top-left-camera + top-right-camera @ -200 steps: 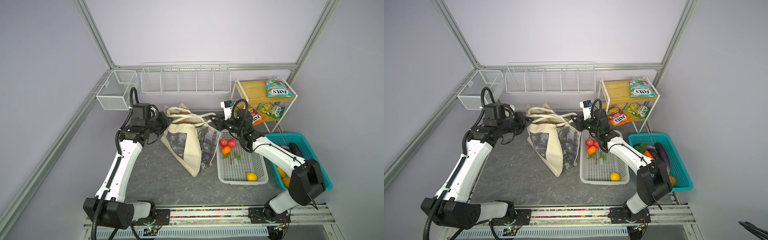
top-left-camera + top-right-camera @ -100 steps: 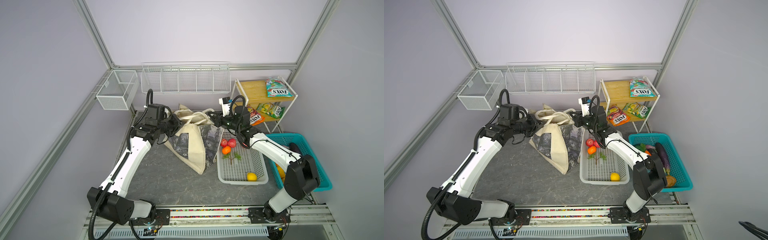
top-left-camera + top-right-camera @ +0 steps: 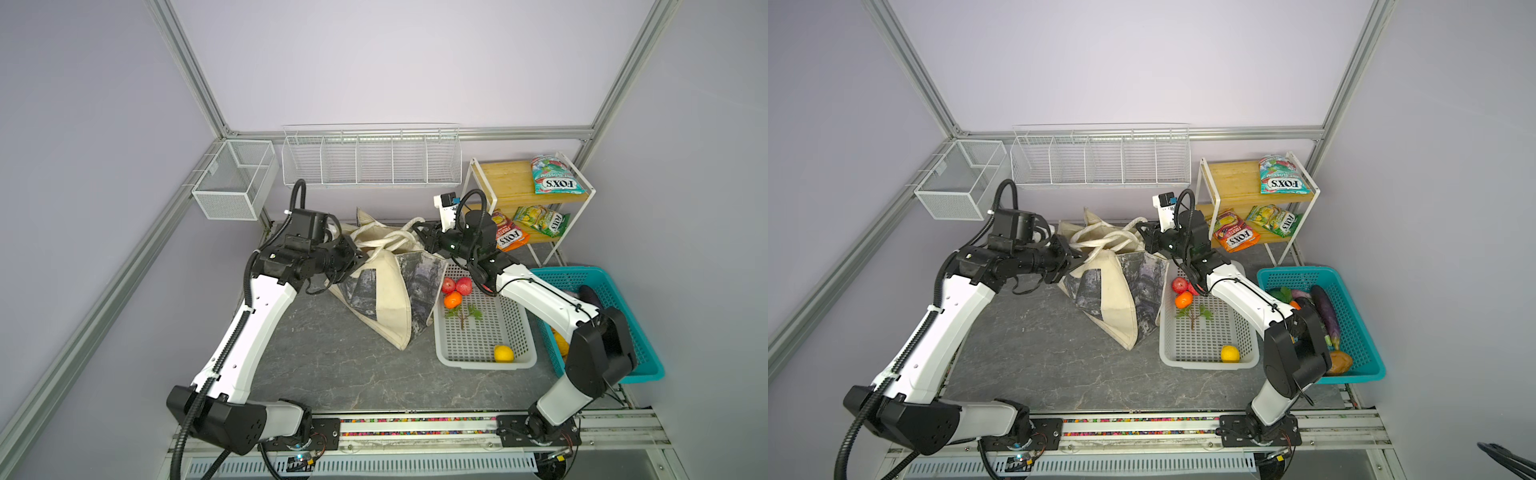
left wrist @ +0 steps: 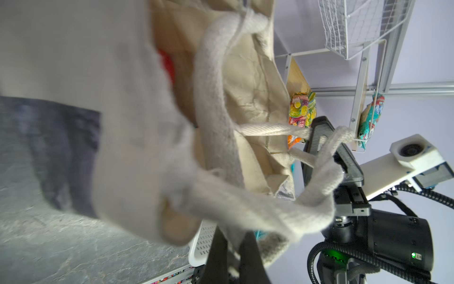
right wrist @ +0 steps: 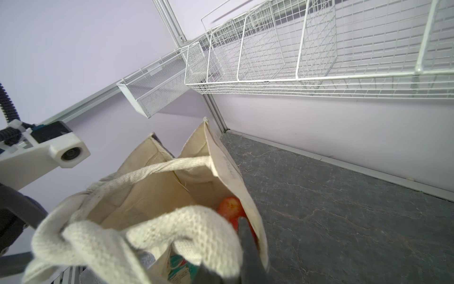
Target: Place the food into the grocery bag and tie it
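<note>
Cream canvas forms the grocery bag (image 3: 388, 291), which stands toward the back of the grey stone-patterned tabletop (image 3: 332, 365). Its mouth gapes upward and its dark printed panels face front. Its long handles (image 3: 386, 241) rise from the mouth and loop over one another between the two arms.

The left gripper (image 3: 359, 257) reaches in from the left with its fingers pressed together, pinching the handles, as the left wrist view shows (image 4: 233, 238). The right gripper (image 3: 419, 237) comes in from the opposite side. It too is closed on the handles, with a strap draped over its fingers in the right wrist view (image 5: 226, 265).

Inside the bag, that view shows a red apple (image 5: 231, 206) and a teal packet (image 5: 181, 268) at the bottom.

Just beside the bag's lower right corner sits the white perforated basket (image 3: 484, 366). It holds two red fruits (image 3: 456, 286), an orange one (image 3: 453, 299), a green sprig (image 3: 463, 313) and a yellow fruit (image 3: 503, 353).

Further right stands the teal basket (image 3: 648, 365). Behind it is a wire-and-wood shelf (image 3: 498, 183) carrying FOX'S packets (image 3: 557, 178).
</note>
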